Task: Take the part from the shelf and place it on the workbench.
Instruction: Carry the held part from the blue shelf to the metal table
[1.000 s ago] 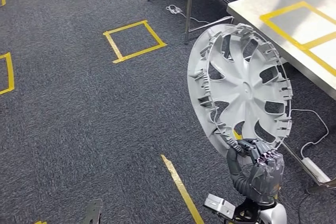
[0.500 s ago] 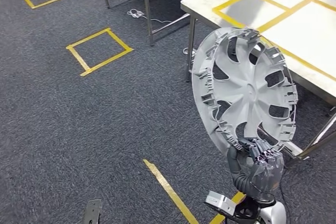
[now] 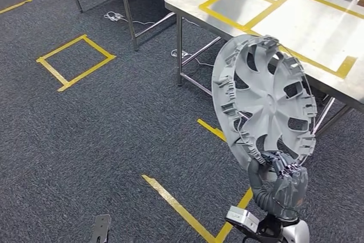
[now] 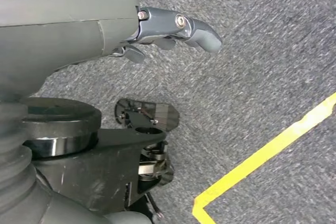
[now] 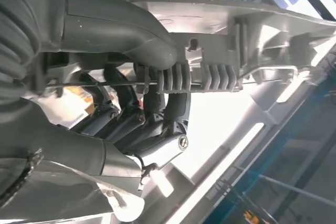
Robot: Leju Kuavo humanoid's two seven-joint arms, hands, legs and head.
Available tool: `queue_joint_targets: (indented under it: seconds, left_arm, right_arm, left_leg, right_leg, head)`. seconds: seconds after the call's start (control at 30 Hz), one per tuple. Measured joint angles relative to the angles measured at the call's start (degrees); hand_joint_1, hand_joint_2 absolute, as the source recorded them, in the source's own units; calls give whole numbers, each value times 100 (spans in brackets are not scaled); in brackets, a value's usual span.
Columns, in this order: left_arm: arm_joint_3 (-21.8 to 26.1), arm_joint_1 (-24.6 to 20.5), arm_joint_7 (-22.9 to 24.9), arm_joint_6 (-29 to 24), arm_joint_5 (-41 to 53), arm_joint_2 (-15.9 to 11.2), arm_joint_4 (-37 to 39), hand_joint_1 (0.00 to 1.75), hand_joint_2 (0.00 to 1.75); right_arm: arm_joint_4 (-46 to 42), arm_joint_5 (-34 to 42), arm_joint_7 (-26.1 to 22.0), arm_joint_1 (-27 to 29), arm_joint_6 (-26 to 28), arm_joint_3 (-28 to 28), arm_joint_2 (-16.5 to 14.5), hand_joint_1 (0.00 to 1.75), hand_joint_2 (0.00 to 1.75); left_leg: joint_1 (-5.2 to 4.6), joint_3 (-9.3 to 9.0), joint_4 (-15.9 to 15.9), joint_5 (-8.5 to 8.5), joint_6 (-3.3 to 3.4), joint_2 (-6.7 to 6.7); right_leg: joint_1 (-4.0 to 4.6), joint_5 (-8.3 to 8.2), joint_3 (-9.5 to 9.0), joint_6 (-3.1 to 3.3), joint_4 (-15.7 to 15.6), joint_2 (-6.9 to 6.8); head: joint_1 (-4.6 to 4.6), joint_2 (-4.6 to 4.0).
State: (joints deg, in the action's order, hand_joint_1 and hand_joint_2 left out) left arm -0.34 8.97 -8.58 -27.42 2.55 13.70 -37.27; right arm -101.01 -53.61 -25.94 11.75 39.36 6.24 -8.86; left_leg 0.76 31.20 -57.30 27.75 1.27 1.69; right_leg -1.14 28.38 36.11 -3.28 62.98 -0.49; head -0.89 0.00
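The part (image 3: 264,98), a grey wheel cover with curved spokes and clips round its rim, stands nearly upright in the air, held by its lower edge. The right hand (image 3: 281,183) grasps that edge: in the right wrist view the thumb lies along one face of the rim (image 5: 206,74) and the dark fingers (image 5: 118,111) curl against the other face. The cover is in front of the near corner of the bench (image 3: 274,21), not touching it, and its upper part is higher than the top.

The bench is a steel-legged table with a pale top marked by yellow tape rectangles (image 3: 234,9). Grey carpet (image 3: 107,129) with more yellow tape lies around it.

The left hand (image 4: 174,27) hangs over the carpet with nothing in it, its fingers loosely extended.

The step in hand looks like the carry toward the bench, with the part already off the shelf. The next move would call for closing in on the bench, lifting the cover above the edge, tipping it flat over a taped rectangle, and only then loosening the grasp. The rim grip is narrow, so a swing could twist the cover.
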Motion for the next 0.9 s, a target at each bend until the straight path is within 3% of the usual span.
queue_joint_targets:
  seconds: [0.07,0.2,0.27,0.33,0.37,0.4,0.43,0.5,0.57,0.67,0.73,0.83,0.87,0.9]
  left_arm:
    - [-3,-7,-8,-1,-4,0,6,0,175]
    - [-6,-20,-12,-2,-5,1,23,0,175]
    - [-5,-25,-15,-10,-5,-2,32,0,175]
    - [-3,-22,-16,-21,-6,-8,45,0,175]
    - [-2,-20,-16,-22,-7,-13,53,0,175]
    - [-2,-17,-16,-23,-8,-18,60,0,175]
    - [-2,-16,-16,-24,-9,-21,66,0,175]
    - [-3,-17,-16,-25,-9,-27,75,0,175]
    - [-3,-24,-17,-25,-8,-30,85,0,175]
    - [-3,-28,-19,-32,-10,-28,92,0,175]
    - [-4,-28,-21,-34,-9,-22,93,0,175]
    - [-8,-36,-25,-40,-9,-17,94,0,175]
    - [-8,-35,-25,-46,-10,-19,95,0,175]
    - [-8,-33,-25,-55,-11,-19,95,0,175]
  right_arm:
    - [19,38,-5,-3,0,22,16,175,175]
    - [28,45,-9,-3,0,39,33,175,175]
    - [28,46,-10,-6,0,62,34,175,175]
    - [33,45,-11,-7,0,84,35,175,175]
    - [38,44,-11,-5,0,89,36,175,175]
    - [45,44,-11,-4,0,91,37,175,175]
    - [51,45,-11,-3,0,93,37,175,175]
    - [57,45,-10,-2,0,102,38,175,175]
    - [58,45,-11,-7,1,109,38,175,175]
    - [58,45,-10,-6,4,110,39,175,175]
    - [57,45,-10,-3,5,110,43,175,175]
    - [59,44,-13,-9,6,110,52,175,175]
    - [64,48,-13,-7,6,110,58,175,175]
    - [70,56,-13,-3,6,110,64,175,175]
  left_leg:
    - [-18,-5,-12,8,-52,3]
    - [-3,-5,-59,63,-183,-4]
    - [6,170,-488,331,-228,-62]
    - [7,549,-1291,688,-246,-108]
    - [8,711,-1603,770,-249,-115]
    - [7,786,-1715,734,-245,-119]
    - [7,754,-1593,579,-234,-122]
    - [3,453,-857,115,-185,-144]
    - [-10,196,-238,-115,-138,-180]
    - [-25,159,-80,-91,-90,-188]
    - [-2,134,-34,-97,-31,-180]
    - [13,110,-14,-78,30,-158]
    - [12,106,-16,-70,35,-153]
    - [11,96,-17,-59,34,-150]
  right_leg:
    - [22,-114,-320,63,-526,-35]
    - [31,-109,-370,211,-598,3]
    - [6,-116,-402,284,-628,19]
    - [16,-101,-413,323,-624,40]
    - [22,-93,-422,331,-622,57]
    - [28,-86,-434,334,-621,76]
    - [32,-76,-452,333,-619,99]
    - [36,-46,-496,317,-615,139]
    - [55,-18,-496,272,-590,170]
    - [54,-4,-462,176,-575,181]
    - [48,103,-372,111,-406,148]
    - [36,553,158,45,591,100]
    - [30,649,351,31,922,97]
    - [23,641,468,20,1087,94]
  head:
    - [-5,0]
    - [2,0]
    - [21,0]
    - [33,0]
    - [31,0]
    - [32,0]
    - [32,0]
    - [31,0]
    - [28,0]
    - [26,0]
    - [7,0]
    - [-35,0]
    - [-33,0]
    - [-33,0]
